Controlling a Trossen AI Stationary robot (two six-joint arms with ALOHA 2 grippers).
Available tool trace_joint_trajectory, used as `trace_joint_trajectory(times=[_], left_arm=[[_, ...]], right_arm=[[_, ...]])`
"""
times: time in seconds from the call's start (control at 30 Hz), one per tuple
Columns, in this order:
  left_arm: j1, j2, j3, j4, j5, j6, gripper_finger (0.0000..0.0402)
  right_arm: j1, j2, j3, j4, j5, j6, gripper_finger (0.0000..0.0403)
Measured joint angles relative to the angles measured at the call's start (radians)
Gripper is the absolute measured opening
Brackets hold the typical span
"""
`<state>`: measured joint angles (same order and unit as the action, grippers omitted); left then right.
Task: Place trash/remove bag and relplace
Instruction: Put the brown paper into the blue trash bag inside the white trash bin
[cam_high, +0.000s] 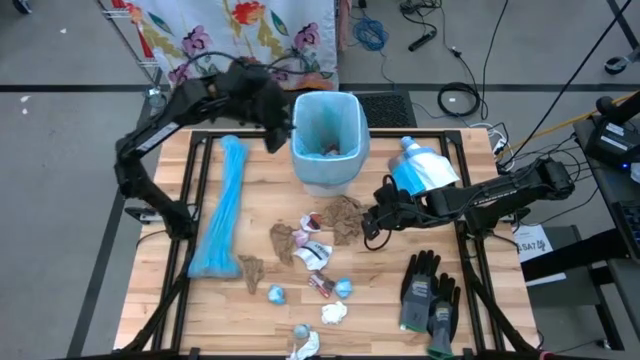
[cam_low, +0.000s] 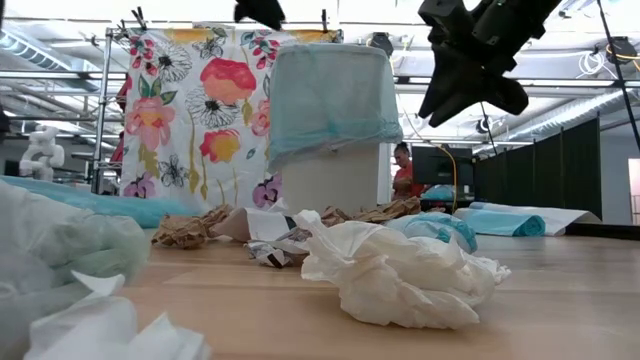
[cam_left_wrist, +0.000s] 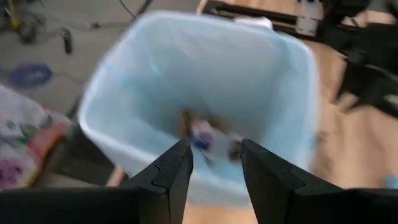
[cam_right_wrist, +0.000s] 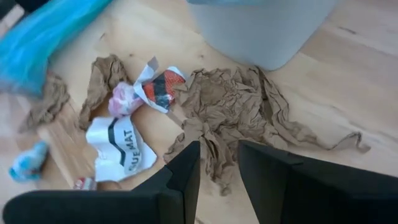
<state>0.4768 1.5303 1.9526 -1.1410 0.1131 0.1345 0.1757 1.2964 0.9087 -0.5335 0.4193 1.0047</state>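
Observation:
A white bin (cam_high: 327, 140) lined with a pale blue bag stands at the table's far middle; a few scraps (cam_left_wrist: 208, 134) lie at its bottom. My left gripper (cam_high: 275, 133) hovers open over the bin's left rim, its fingers (cam_left_wrist: 180, 165) empty above the bin's mouth (cam_left_wrist: 249, 74). My right gripper (cam_high: 373, 222) is open and low over a crumpled brown paper sheet (cam_right_wrist: 236, 106), which lies flat on the table in front of the bin's foot. More trash lies scattered in front of the bin: brown wads (cam_high: 283, 240), white wrappers (cam_right_wrist: 118, 149), blue bits (cam_high: 276, 294), white tissue (cam_low: 400, 275).
A long, bunched blue bag (cam_high: 225, 205) lies along the table's left side. A blue-and-white packet (cam_high: 425, 170) sits right of the bin. Grey-black gloves (cam_high: 430, 295) lie near the table's near right corner. A flowered cloth (cam_low: 200, 110) hangs behind the table.

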Motion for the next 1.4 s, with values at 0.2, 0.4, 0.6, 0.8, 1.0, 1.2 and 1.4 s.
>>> trace_joint_trajectory(times=[0.2,0.4,0.6,0.8,1.0,1.2,1.4], left_arm=[[-0.099,-0.127,-0.073,-0.087,0.002,-0.186,0.0141],[-0.247,-0.274,-0.249,-0.088,-0.035,-0.384,0.0141],[-0.436,-0.374,-0.52,-0.101,-0.159,-0.764,0.0141],[-0.597,-0.386,-0.751,-0.082,-0.204,-1.114,0.0141],[-0.744,-0.299,-0.911,0.096,-0.203,-1.189,0.0141],[-0.83,-0.153,-0.977,0.133,-0.203,-1.324,0.0141],[-0.881,-0.029,-1.024,0.249,-0.141,-1.362,0.0141]], right_arm=[[0.0,0.0,0.0,0.03,-0.042,-0.16,0.01],[0.001,0.0,0.0,0.069,-0.139,-0.291,0.01],[0.001,0.0,0.0,0.088,-0.139,-0.343,0.01],[0.008,0.0,0.0,0.097,-0.142,-0.365,0.01],[0.016,0.0,0.0,0.096,-0.189,-0.389,0.01],[0.04,0.0,0.0,0.096,-0.19,-0.389,0.01],[0.062,0.0,0.0,0.09,-0.19,-0.389,0.01]])
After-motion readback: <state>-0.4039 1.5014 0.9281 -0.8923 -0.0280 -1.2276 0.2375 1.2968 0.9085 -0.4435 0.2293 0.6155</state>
